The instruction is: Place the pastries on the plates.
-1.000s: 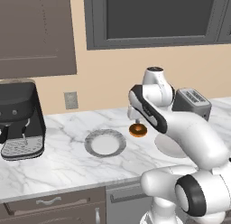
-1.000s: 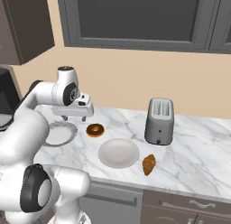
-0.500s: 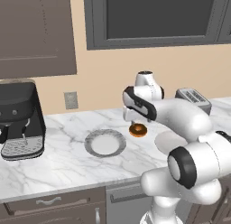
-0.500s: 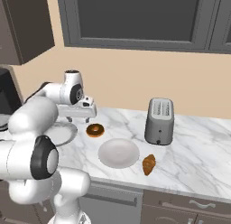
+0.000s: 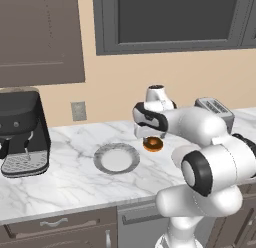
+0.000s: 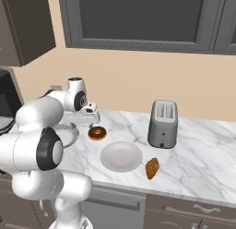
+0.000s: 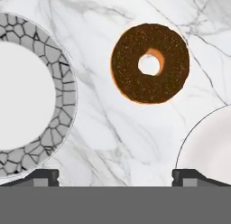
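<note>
Marble counter [image 6: 203, 145] with doughnut [image 7: 150, 63] lying between patterned plate [image 7: 54, 90] and plain plate [image 6: 121, 156]; croissant [image 6: 152, 168] near front edge. Gripper [image 7: 115, 177] hovers above, jaws wide apart, holding nothing.

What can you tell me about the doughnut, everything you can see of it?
The doughnut is a ring with dark brown chocolate glaze, an orange-tan edge and a small round hole. It lies flat on the marble counter, between the patterned plate and the plain white plate, touching neither. The open tool hangs above it, not touching.
</note>
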You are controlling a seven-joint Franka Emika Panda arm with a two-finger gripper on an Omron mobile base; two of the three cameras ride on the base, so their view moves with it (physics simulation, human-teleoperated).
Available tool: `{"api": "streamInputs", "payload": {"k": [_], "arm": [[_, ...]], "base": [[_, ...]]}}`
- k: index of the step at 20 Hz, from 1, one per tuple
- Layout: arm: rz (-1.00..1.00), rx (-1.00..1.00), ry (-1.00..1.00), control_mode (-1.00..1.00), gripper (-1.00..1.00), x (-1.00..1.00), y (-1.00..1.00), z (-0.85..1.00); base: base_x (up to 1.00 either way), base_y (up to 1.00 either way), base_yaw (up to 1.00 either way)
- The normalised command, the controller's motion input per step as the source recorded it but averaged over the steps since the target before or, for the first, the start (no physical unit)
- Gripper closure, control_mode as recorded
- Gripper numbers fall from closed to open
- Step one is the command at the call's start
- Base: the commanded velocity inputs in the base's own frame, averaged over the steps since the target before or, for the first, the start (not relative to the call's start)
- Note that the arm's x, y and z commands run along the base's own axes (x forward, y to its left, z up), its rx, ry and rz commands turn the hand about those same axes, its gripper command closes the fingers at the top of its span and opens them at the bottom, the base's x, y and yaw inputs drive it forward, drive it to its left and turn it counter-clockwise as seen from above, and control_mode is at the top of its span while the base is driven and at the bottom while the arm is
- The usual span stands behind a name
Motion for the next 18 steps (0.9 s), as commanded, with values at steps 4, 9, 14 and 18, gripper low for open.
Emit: {"api": "streamInputs", "payload": {"k": [4, 9, 14, 18], "arm": [[0.00, 0.00, 0.00, -1.00, -1.00, 0.23, 0.00, -0.11], [0.00, 0.00, 0.00, -1.00, -1.00, 0.20, 0.00, -0.13], [0.00, 0.00, 0.00, -1.00, -1.00, 0.19, 0.00, -0.16], [0.00, 0.00, 0.00, -1.00, -1.00, 0.15, 0.00, -0.22]], "base": [[0.00, 0.00, 0.00], [0.00, 0.00, 0.00], [0.00, 0.00, 0.00], [0.00, 0.00, 0.00]]}}
